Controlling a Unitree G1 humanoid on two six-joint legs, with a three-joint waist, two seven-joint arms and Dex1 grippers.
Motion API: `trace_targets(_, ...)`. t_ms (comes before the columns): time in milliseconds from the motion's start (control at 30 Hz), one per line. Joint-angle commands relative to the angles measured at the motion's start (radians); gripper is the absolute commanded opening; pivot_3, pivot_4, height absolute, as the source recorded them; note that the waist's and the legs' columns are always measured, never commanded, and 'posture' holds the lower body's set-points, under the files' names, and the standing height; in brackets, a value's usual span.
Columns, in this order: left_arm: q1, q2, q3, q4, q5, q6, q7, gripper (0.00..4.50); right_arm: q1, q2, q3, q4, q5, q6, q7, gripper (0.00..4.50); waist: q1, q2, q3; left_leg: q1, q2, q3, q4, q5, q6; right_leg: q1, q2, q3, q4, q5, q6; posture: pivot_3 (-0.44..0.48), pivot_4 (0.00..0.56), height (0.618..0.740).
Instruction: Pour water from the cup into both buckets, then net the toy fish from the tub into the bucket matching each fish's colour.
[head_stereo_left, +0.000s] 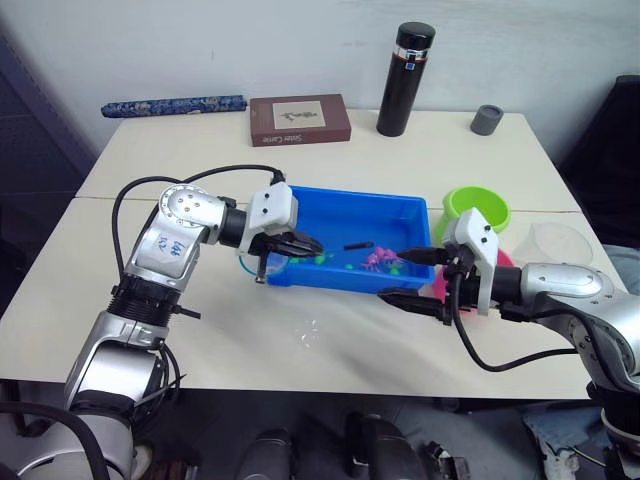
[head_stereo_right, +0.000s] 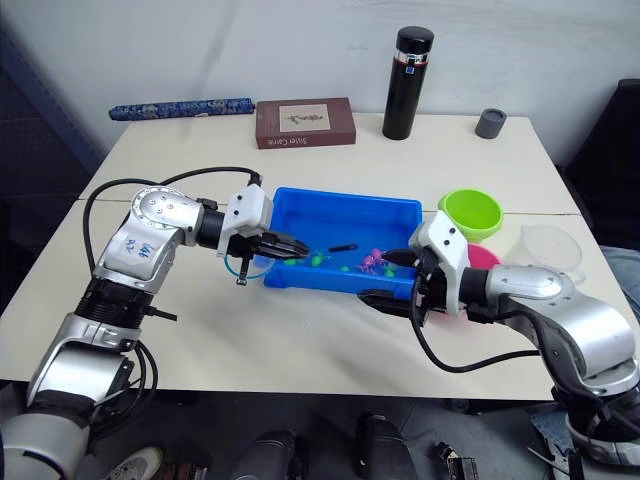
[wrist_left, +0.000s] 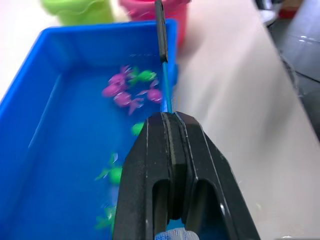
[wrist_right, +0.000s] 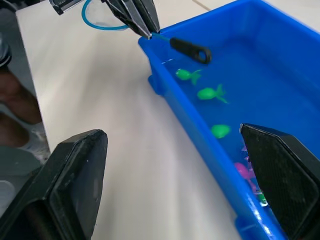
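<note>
Over the near-left corner of the tub (head_stereo_left: 400, 212), the left gripper (head_stereo_right: 291, 246) pinches the net (wrist_right: 107, 17) by its wire handle — hoop out over the table, handle tip reaching across the toy fish (head_stereo_left: 379, 259), so it seems held backwards for scooping. Beside the tub's right end, the right gripper (head_stereo_left: 413, 276) waits spread wide and empty, close to the buckets (head_stereo_right: 471, 212), perhaps to steady things.
</note>
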Motion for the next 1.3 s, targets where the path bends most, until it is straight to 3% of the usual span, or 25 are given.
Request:
trace_targets(33,-0.041,-0.023,-0.018,-0.001,-0.03,-0.043,-0.08,0.01,-0.02,-0.013,0.003,-0.039,0.017,0.012,0.007,4.5,0.001,0.0,0.0,0.0,0.0,0.0,0.0,0.0,0.0,0.0,0.0,0.0,0.0,0.0,0.0,0.0,0.15,0.74)
trace_targets(300,-0.072,-0.097,-0.053,0.032,-0.012,-0.089,-0.123,0.01,-0.051,0.014,0.023,-0.059,0.05,0.05,-0.011,4.5,0.0,0.0,0.0,-0.001,0.0,-0.001,0.001,0.0,0.001,0.0,0.0,-0.001,0.0,0.0,0.0,0.0,0.15,0.74)
trace_targets(833,-0.061,-0.105,-0.069,0.021,-0.01,-0.086,-0.13,0.01,-0.065,0.019,0.024,-0.078,0.079,0.077,-0.031,4.5,0.0,0.0,0.0,-0.001,0.0,-0.001,0.001,0.0,0.001,0.0,0.0,-0.001,0.0,0.0,0.0,0.0,0.15,0.74)
trace_targets(933,-0.061,-0.104,-0.069,0.024,-0.007,-0.088,-0.129,0.0,-0.065,0.017,0.023,-0.076,0.08,0.076,-0.03,3.72,0.0,0.0,0.0,-0.001,0.0,-0.001,0.001,0.0,0.001,0.0,0.0,-0.001,0.0,0.0,0.0,0.0,0.15,0.74)
trace_targets(1167,-0.065,-0.101,-0.064,0.023,-0.008,-0.083,-0.124,0.0,-0.063,0.007,0.023,-0.075,0.082,0.076,-0.015,0.14,0.0,0.0,0.0,-0.001,0.0,-0.001,0.001,0.0,0.001,0.0,0.0,-0.001,0.0,0.0,0.0,0.0,0.15,0.74)
trace_targets(1300,-0.064,-0.101,-0.063,0.025,-0.005,-0.089,-0.12,0.0,-0.064,0.008,0.022,-0.074,0.085,0.075,-0.013,0.06,0.0,0.0,0.0,-0.001,0.0,-0.001,0.001,0.0,0.001,0.0,0.0,-0.001,0.0,0.0,0.0,0.0,0.15,0.74)
